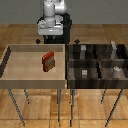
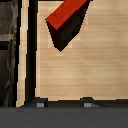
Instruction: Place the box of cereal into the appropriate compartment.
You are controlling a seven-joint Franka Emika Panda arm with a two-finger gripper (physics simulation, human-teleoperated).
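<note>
The box of cereal (image 1: 48,60) is a small red box with a brownish printed front. It stands tilted on the floor of the light wooden bin (image 1: 15,75) on the exterior view's left. The wrist view shows the box of cereal (image 2: 67,22) from above, with its red top and one dark side. My gripper (image 2: 64,104) hangs above the bin's floor, apart from the box, and is open with nothing between its two fingertips (image 2: 40,103). In the exterior view the gripper (image 1: 50,31) sits high behind the bin's far wall.
A dark bin (image 1: 95,62) divided into compartments stands on the exterior view's right, with small grey blocks (image 1: 85,73) in several compartments. Both bins rest on thin metal legs over a wooden floor. The wooden bin's light rim (image 2: 31,50) runs along one side of the wrist view.
</note>
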